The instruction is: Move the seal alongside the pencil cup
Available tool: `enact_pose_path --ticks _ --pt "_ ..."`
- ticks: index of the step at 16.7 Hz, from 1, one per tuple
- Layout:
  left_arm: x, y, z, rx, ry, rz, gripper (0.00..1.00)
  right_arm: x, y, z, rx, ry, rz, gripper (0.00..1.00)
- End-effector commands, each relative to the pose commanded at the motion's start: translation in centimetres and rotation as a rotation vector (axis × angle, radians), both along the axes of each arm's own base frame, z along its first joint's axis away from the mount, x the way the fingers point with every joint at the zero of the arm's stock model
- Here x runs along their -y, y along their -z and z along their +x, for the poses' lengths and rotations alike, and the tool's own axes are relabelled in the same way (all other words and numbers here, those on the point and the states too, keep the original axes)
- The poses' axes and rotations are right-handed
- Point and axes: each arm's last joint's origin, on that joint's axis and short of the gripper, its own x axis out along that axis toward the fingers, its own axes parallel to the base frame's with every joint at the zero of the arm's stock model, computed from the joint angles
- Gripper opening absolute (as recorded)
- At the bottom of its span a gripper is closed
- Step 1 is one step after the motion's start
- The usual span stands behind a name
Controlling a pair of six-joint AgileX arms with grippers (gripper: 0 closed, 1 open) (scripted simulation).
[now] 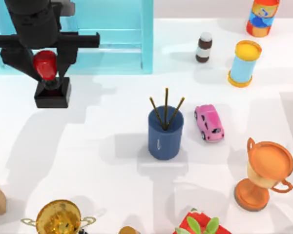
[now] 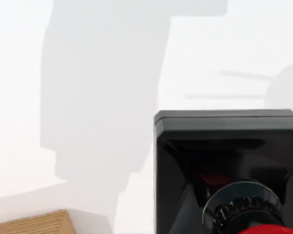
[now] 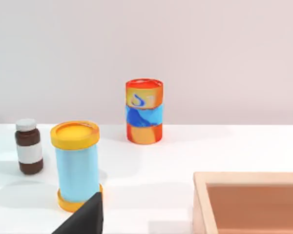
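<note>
The left gripper [image 1: 45,66] is seen at the far left of the table, its fingers [image 1: 17,58] clamped on the red dome of the seal [image 1: 45,64], whose black square base [image 1: 52,93] hangs just below the grip. In the left wrist view the seal [image 2: 229,170] is shown as a black block with a ridged collar and a sliver of red, above the white table [image 2: 88,97]. Whether the base is resting on the table or is held just above it cannot be told.

The pencil cup [image 1: 165,132] stands upright near the table's middle — well apart from the seal, to its right and nearer. A pink toy car [image 1: 209,123] lies just to the cup's right.

The right gripper's state cannot be told — a dark finger tip [image 3: 85,218] is seen in its wrist view, beside a light-blue can [image 3: 77,165].
</note>
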Motion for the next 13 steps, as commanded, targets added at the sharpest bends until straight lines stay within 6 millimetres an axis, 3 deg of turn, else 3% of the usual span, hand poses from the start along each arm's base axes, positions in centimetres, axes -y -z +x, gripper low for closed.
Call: enact_pose_path --ticks 4,7,9,13 --pt "6.1 -0.2 -2.8 0.036 0.003 -0.005 0.00 0.0 0.0 0.0 0.000 0.000 0.000 1.00" --pt "9.4 -0.4 -4.9 0.057 0.004 -0.014 0.00 0.0 0.0 0.0 0.000 0.000 0.000 1.00" --pt "10.3 -0.4 -5.6 0.063 0.004 -0.018 0.00 0.0 0.0 0.0 0.000 0.000 0.000 1.00" --pt "10.3 -0.3 -5.5 0.059 0.003 -0.017 0.00 0.0 0.0 0.0 0.000 0.000 0.000 1.00"
